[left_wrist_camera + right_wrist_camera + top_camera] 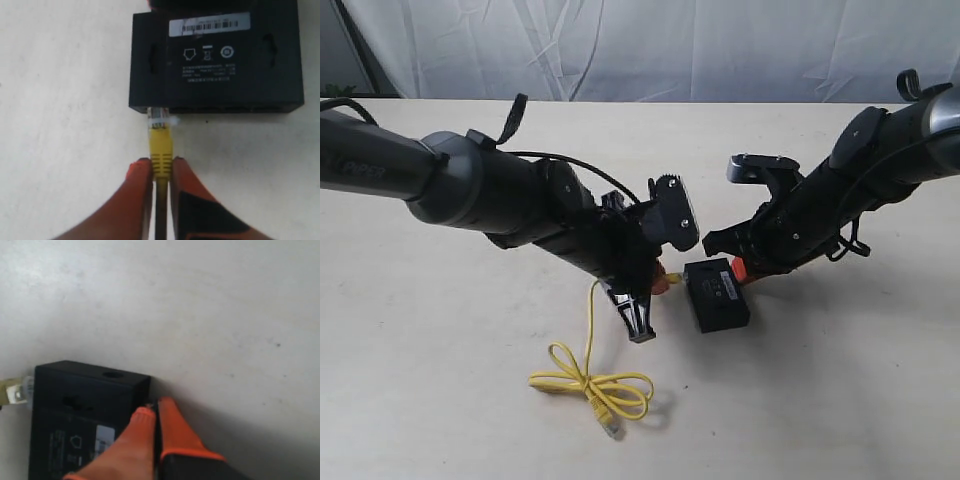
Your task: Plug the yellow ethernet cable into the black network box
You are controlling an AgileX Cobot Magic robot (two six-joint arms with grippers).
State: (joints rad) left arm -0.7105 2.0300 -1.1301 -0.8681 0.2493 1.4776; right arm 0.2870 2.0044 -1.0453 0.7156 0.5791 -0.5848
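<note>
A: Why does the small flat black plastic network box [216, 55] lie with its port side turned toward the left arm?

B: I judge it is so that the plug can go straight in. The thin bright-yellow ethernet cable [161, 145] is held just behind its clear plastic plug [160, 116], and the plug tip touches the box at the corner of the port side. I cannot tell if it is already inside a port or only pressed against the edge.

A: And the left gripper [161, 175], how does it stand?

B: Its two orange fingers [137, 190] are nearly together, clamped on the yellow boot of the cable. The cord passes back between them. This short grip keeps the plug stiff, I think, so it does not bend away when it is pushed.

A: Where is the rest of the cable?

B: In the exterior view it falls down from the left gripper and lies in a loose loop [592, 385] on the pale table [440, 400], near the box, with the free plug at the end of the loop.

A: What does the right gripper [154, 412] do?

B: Its orange fingers [135, 435] are closed together with nothing between them, and their tips rest against the side of the box opposite the plug. In my judgement it braces the box so it will not slide away.
</note>
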